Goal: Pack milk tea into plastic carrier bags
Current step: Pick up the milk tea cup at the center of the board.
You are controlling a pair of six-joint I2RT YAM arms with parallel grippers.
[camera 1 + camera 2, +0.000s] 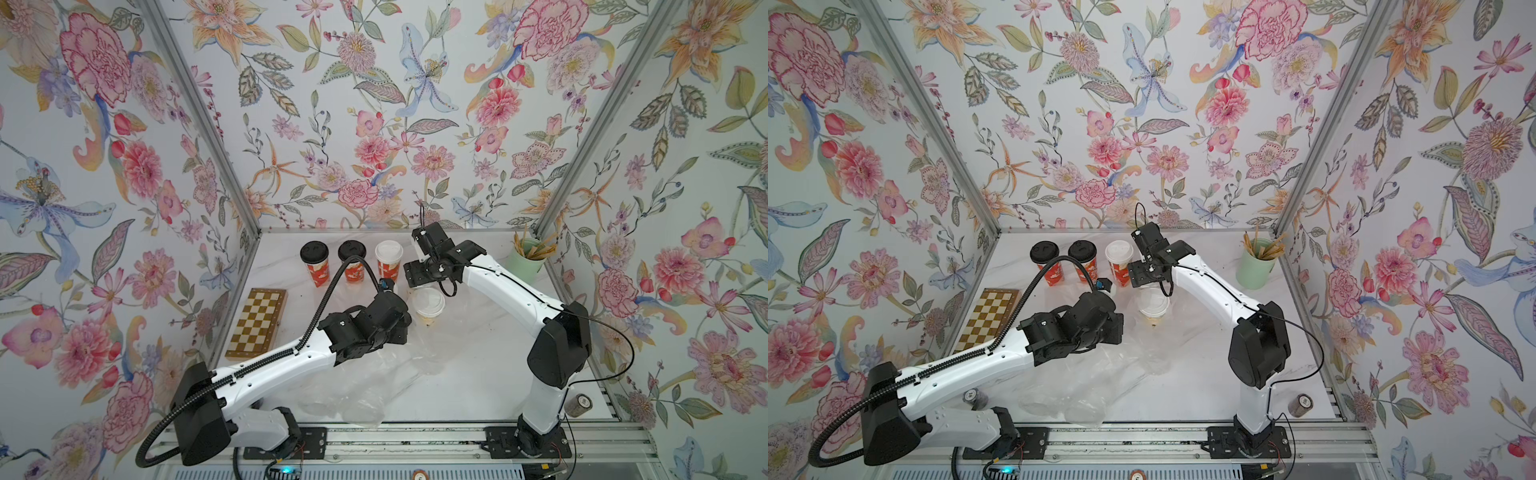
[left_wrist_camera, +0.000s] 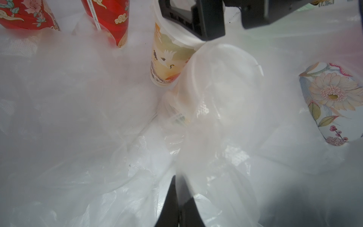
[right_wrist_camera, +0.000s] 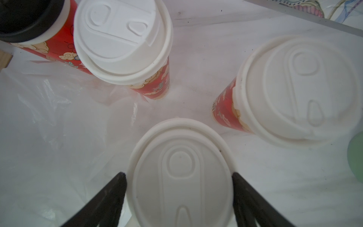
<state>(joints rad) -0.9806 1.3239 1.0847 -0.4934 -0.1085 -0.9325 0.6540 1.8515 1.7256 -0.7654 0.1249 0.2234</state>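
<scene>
Milk tea cup [image 3: 180,157], white-lidded, is being straddled by the right claw [image 3: 178,174], jaws apart, contact unclear. Plastic carrier bag [image 2: 98,137] is being pinched beside it by the left claw [image 2: 176,185], jaws together. Likely a gentle, upright hold is being called for, and a wide bag mouth.

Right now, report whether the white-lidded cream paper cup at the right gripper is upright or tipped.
Upright: the white-lidded cream paper cup stands on its base, lid facing up under the right gripper.

Hazy cup [image 2: 222,78] behind carrier bag [image 2: 78,102]
</scene>
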